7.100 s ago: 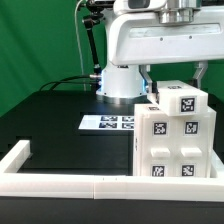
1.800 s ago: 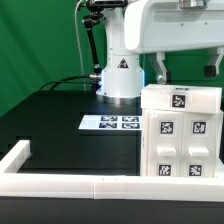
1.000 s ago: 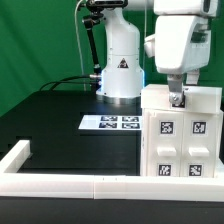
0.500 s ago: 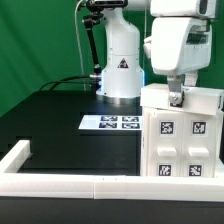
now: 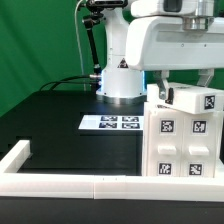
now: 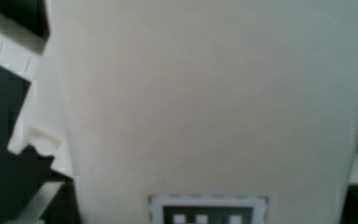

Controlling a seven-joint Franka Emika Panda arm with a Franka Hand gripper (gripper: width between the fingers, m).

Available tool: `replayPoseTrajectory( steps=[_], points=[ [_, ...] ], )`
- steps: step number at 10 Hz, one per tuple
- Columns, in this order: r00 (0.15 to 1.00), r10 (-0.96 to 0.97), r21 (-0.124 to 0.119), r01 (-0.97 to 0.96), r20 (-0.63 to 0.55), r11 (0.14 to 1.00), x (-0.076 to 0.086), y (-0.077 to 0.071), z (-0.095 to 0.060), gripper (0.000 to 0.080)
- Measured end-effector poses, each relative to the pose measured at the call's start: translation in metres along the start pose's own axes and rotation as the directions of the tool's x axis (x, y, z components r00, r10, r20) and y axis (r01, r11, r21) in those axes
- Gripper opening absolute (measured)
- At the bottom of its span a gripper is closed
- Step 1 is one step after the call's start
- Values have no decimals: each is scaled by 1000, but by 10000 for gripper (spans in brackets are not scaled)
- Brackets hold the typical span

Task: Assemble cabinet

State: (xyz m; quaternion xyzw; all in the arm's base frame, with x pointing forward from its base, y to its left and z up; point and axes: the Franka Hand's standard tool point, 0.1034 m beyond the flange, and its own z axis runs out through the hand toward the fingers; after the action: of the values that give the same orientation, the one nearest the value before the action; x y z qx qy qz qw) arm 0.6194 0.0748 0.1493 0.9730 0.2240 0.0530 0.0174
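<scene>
The white cabinet [image 5: 180, 150] stands at the exterior view's right, with black-and-white tags on its front. Its top panel [image 5: 197, 101] lies on the box body, turned askew so one corner points forward. My gripper [image 5: 190, 86] reaches down from above, its fingers either side of this panel and shut on it. One dark finger [image 5: 162, 88] shows at the panel's left end. In the wrist view the white top panel [image 6: 194, 100] fills the picture, with a tag [image 6: 208, 208] at its edge. The fingertips are hidden there.
The marker board [image 5: 112, 122] lies flat on the black table, left of the cabinet. A long low white border rail [image 5: 60, 183] runs along the front and left edges. The arm's base [image 5: 120, 78] stands behind, against a green backdrop.
My hand has turned about its vertical axis from narrow side to broad side. The top panel turned with it and now sits askew on the box body.
</scene>
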Motion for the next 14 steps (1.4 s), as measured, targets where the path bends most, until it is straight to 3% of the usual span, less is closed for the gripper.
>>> replayPoseTrajectory(
  steps=[2, 7, 8, 11, 14],
  points=[
    [979, 202, 0, -202, 0, 979, 0, 0, 0, 558],
    [879, 478, 3, -478, 1, 879, -1, 1, 0, 558],
    [828, 561, 5, -561, 0, 828, -1, 1, 0, 558],
    [494, 869, 24, -869, -28, 495, -11, -9, -4, 558],
    [302, 953, 33, -953, -14, 302, -13, -10, -4, 558]
  ],
)
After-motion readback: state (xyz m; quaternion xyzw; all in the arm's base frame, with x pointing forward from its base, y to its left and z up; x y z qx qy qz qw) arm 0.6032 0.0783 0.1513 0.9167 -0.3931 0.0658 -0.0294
